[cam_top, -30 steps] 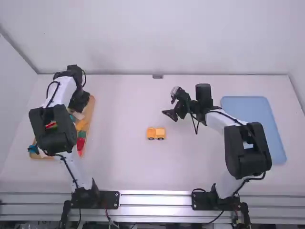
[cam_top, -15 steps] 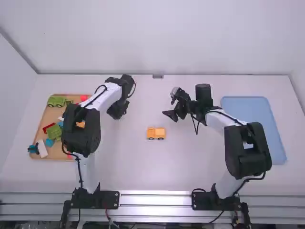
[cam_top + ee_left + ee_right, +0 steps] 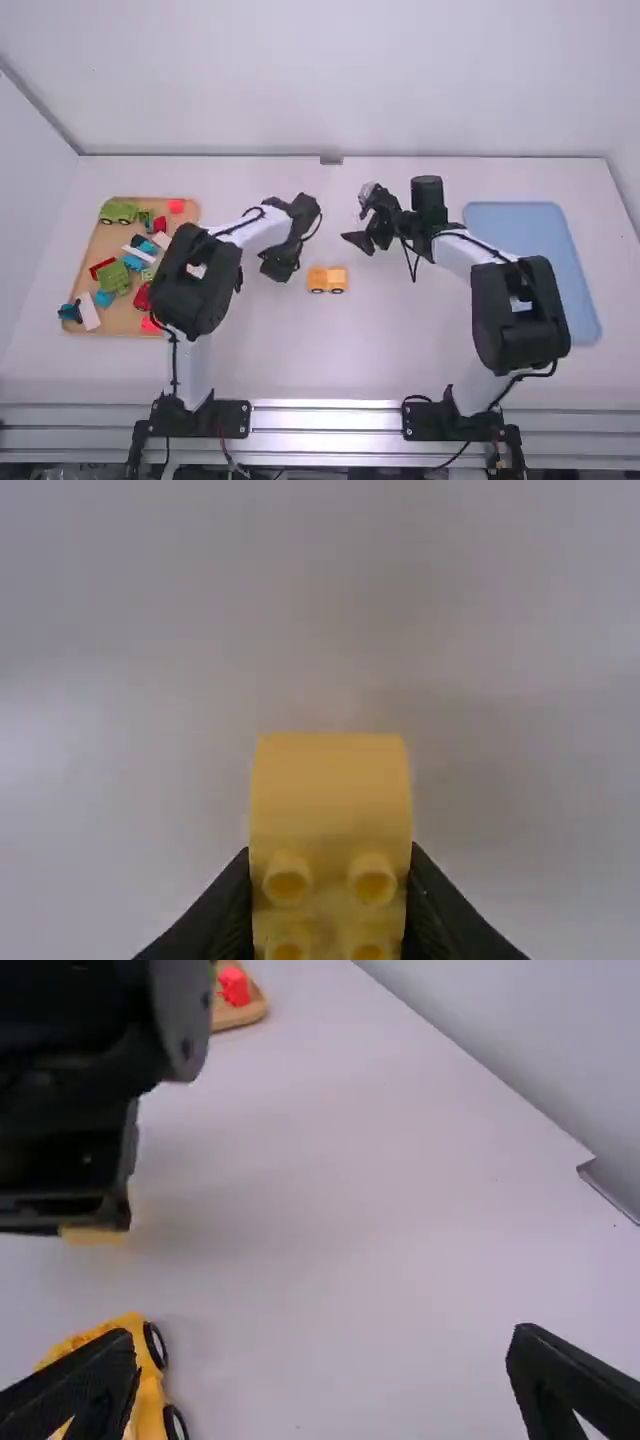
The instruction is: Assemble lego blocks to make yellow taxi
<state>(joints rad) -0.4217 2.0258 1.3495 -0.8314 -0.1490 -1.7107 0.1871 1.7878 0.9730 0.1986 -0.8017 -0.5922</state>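
High view: white smooth table (image 3: 390,350), my left gripper (image 3: 280,268) just beside the yellow vehicle (image 3: 327,280), which stands on its wheels around mid-table. My left is pinching one yellow block (image 3: 331,795): glossy plastic, plain curved upper part, four hollow round studs visible. My right gripper (image 3: 357,242) is near the vehicle too, fingers spread wide, nothing between them. Right wrist view has the vehicle as studded yellow plastic, two round black wheels (image 3: 157,1345) with pale hubs visible on one side.

Trays: two. One tan wooden tray (image 3: 122,238), rounded corners, at my left; one flat blue tray (image 3: 530,270), rounded corners, at my right. Wooden tray holds two chunky green pieces (image 3: 118,212), plus several red, blue and white blocks, too jumbled to count reliably.
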